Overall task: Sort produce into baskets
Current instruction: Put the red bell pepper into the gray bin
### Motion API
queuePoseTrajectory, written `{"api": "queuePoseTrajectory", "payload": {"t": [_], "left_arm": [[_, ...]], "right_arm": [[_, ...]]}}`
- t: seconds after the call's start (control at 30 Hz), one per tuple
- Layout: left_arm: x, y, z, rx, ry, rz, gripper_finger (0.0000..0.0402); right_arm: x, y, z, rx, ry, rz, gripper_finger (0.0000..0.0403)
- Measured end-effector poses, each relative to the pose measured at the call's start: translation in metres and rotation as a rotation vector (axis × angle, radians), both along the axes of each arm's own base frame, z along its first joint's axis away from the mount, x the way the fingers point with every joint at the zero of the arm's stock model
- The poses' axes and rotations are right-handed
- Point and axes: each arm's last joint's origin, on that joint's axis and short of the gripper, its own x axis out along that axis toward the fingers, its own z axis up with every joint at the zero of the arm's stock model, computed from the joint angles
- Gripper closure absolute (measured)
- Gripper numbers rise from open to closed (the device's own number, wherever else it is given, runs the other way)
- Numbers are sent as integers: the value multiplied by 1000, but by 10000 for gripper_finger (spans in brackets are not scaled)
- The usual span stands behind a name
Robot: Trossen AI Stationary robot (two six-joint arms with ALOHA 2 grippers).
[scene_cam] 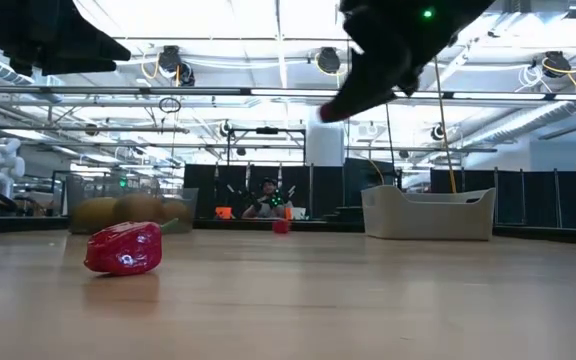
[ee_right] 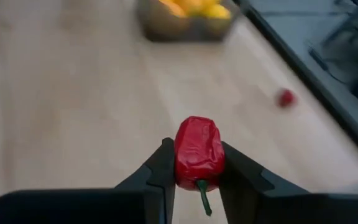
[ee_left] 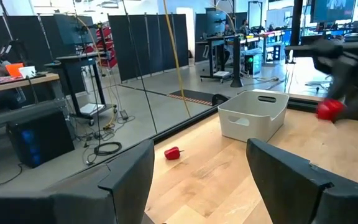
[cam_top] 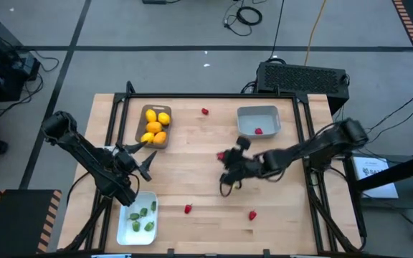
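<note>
My right gripper (ee_right: 197, 169) hangs above the middle of the table (cam_top: 192, 179), shut on a small red pepper (ee_right: 199, 149); the pepper also shows as a red spot (cam_top: 221, 155) in the high view. A brown basket (cam_top: 153, 127) holds yellow and orange fruits. The light grey-blue basket (cam_top: 258, 120) has one red piece (cam_top: 258, 131) in it, and the white basket (cam_top: 138, 215) holds green pieces. Loose red pieces (cam_top: 205, 111) (cam_top: 188, 208) (cam_top: 252, 214) lie on the table. My left gripper (cam_top: 145, 161) waits open near the brown basket. My right gripper pinches the red pepper by its two sides (ee_right: 182, 163) between its two fingers (ee_right: 160, 171). The green stem (ee_right: 202, 198) points back toward the wrist. The fingers slant downward from the table's right side. The pepper is lifted clear of the table.
In the low view a red piece (scene_cam: 123, 248) lies near the front of the table. Black rails (cam_top: 113, 122) run along the table's left and right sides. A dark box (cam_top: 303, 77) stands behind the far right corner.
</note>
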Motion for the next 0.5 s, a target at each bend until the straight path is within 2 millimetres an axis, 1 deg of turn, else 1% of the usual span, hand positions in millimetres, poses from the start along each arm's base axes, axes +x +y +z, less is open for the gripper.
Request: {"api": "queuePoseTrajectory", "payload": {"t": [0.1,0.2,0.37,0.5], "left_arm": [[0,0,0,0,-1,0,140],[0,0,0,-1,-2,0,139],[0,0,0,-2,-2,0,139],[0,0,0,-2,-2,0,139]], "right_arm": [[-16,-24,15,-10,61,-63,316],[-31,-50,22,-2,138,-163,315],[-51,-96,16,40,283,-387,315],[-59,-126,7,64,364,-532,314]]}}
